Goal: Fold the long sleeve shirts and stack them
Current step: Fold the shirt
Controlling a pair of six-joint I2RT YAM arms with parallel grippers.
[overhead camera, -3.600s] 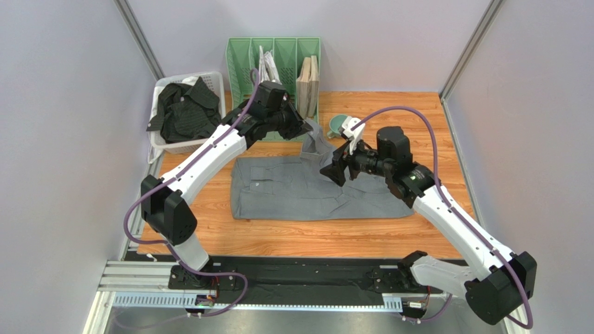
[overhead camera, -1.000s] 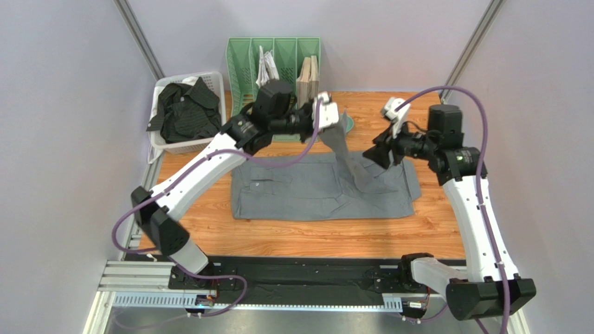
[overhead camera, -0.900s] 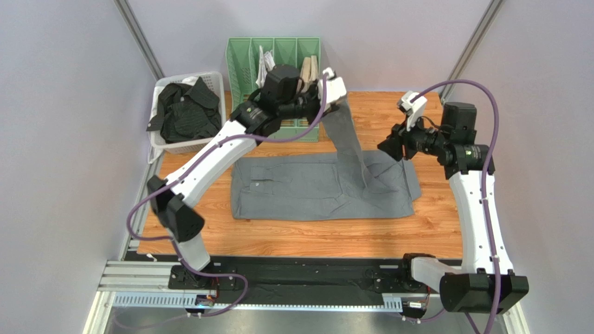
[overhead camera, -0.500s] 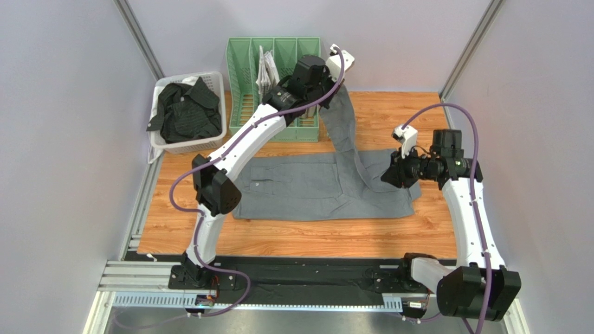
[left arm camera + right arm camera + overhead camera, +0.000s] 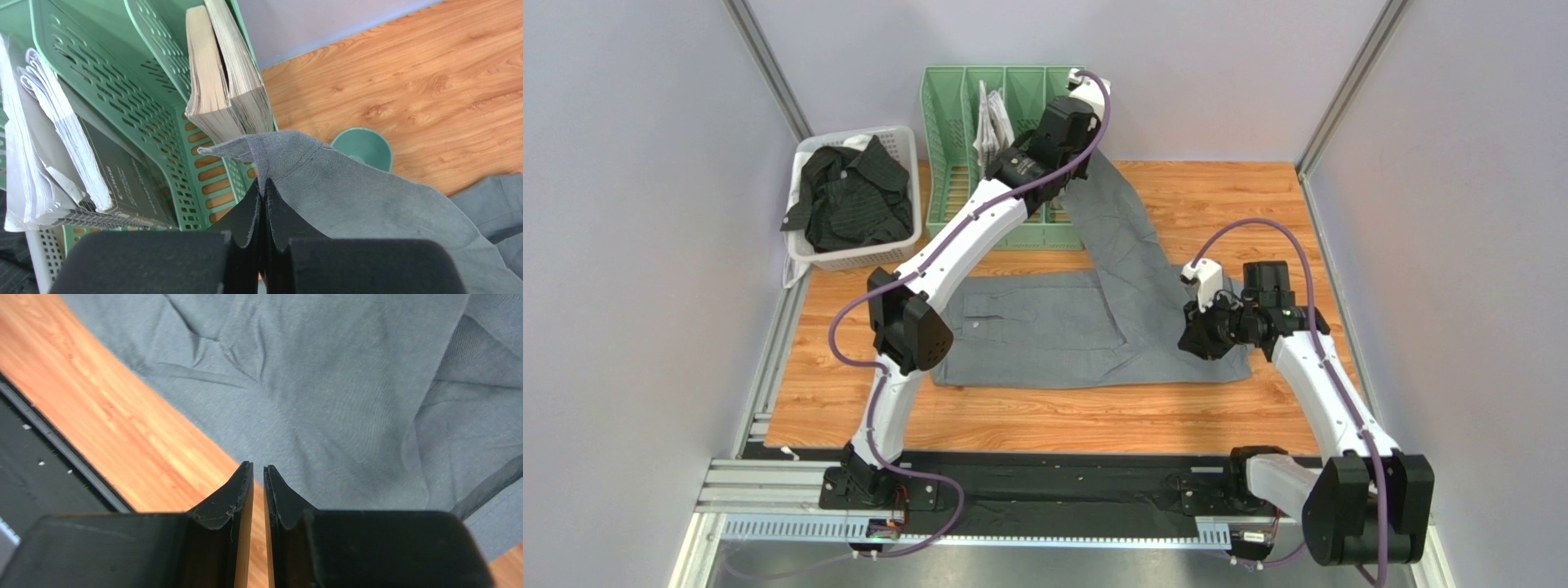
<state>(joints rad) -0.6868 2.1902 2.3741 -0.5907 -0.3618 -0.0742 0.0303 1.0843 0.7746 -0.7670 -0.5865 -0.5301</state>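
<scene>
The grey long sleeve shirt (image 5: 1051,331) lies flat across the middle of the table. One sleeve (image 5: 1124,245) is drawn out straight toward the far side. My left gripper (image 5: 1078,153) is shut on that sleeve's cuff (image 5: 276,150), above the green rack's right end; in the left wrist view (image 5: 263,187) the cloth is pinched between the tips. My right gripper (image 5: 1193,338) hovers over the shirt's near right part. Its jaws (image 5: 258,468) stand a narrow slit apart with nothing between them. The black striped shirt (image 5: 844,196) lies crumpled in the white basket (image 5: 897,132).
The green slotted file rack (image 5: 952,123) holds papers (image 5: 55,153) and books (image 5: 224,79) at the back. A teal mug (image 5: 363,146) sits on the wood behind the held sleeve. A black strip (image 5: 43,490) runs along the table's near edge.
The left arm has carried the sleeve up and back toward the rack, stretching it straight. The right arm has swung from the shirt's middle to its near right part, its jaws narrowing.
</scene>
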